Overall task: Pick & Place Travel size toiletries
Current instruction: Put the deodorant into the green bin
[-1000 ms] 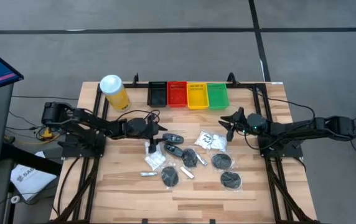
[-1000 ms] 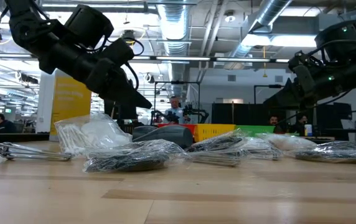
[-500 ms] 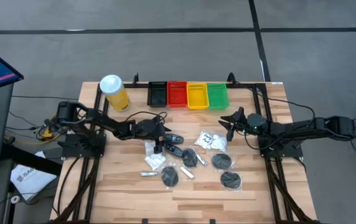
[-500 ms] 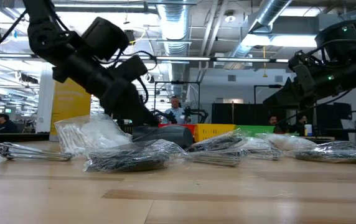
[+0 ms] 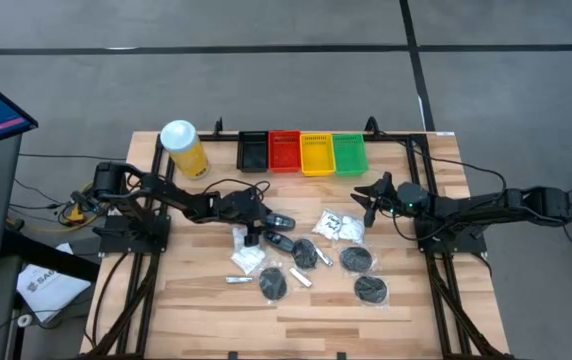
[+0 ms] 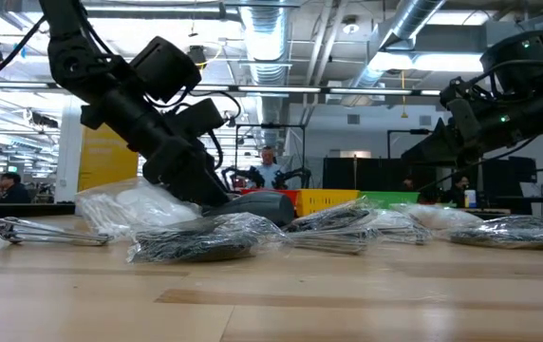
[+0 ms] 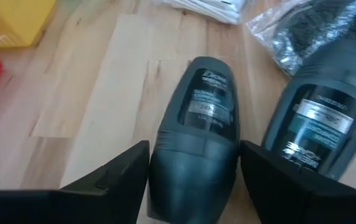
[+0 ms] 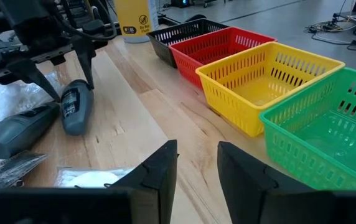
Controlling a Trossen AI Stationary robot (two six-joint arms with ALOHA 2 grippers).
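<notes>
the left gripper [image 7: 193, 177] stands open astride a dark roll-on deodorant [image 7: 200, 118], whose long axis runs straight ahead between its fingers.

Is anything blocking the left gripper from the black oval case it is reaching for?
Nothing visible. The left gripper is open, a finger on each side of the black oval case. A second case lies beside it, outside the fingers.

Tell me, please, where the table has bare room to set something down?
The front strip of table below the black discs is bare, as is the wood between the trays and toiletries. The middle is crowded.
</notes>
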